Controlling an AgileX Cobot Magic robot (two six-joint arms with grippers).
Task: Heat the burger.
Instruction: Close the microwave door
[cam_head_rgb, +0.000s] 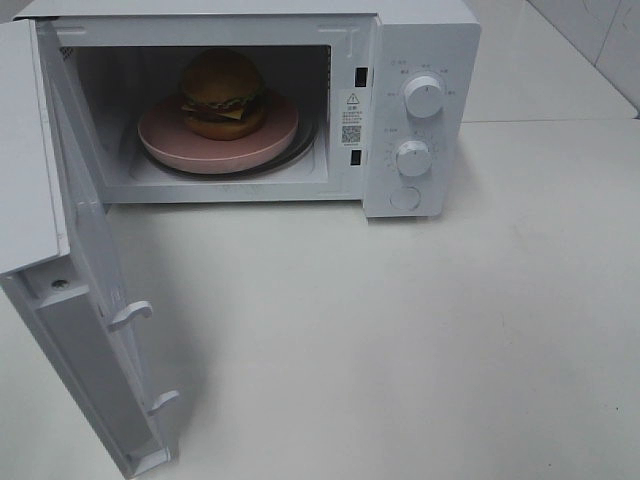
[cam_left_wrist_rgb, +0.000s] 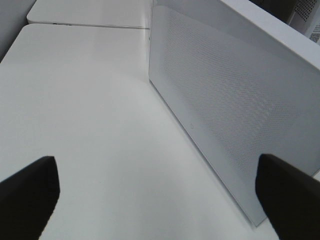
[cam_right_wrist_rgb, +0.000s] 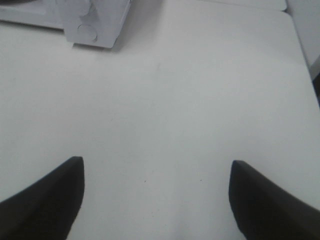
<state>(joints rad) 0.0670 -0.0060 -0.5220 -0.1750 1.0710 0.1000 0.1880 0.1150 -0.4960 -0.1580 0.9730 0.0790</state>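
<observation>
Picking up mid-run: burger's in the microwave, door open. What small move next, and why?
Probably bring the left fingers against the outer face of the microwave door and push it shut: the burger already sits on the pink plate inside, and those fingers stand open, empty, beside that door.

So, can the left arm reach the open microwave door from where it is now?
Probably yes: the open left gripper faces the microwave door on its outer side, and only table shows between them.

The burger (cam_head_rgb: 223, 93), golden-brown bun over lettuce, cheese and dark patty, sits upright on a pink plate (cam_head_rgb: 165, 140) inside the open microwave (cam_head_rgb: 420, 40).
</observation>
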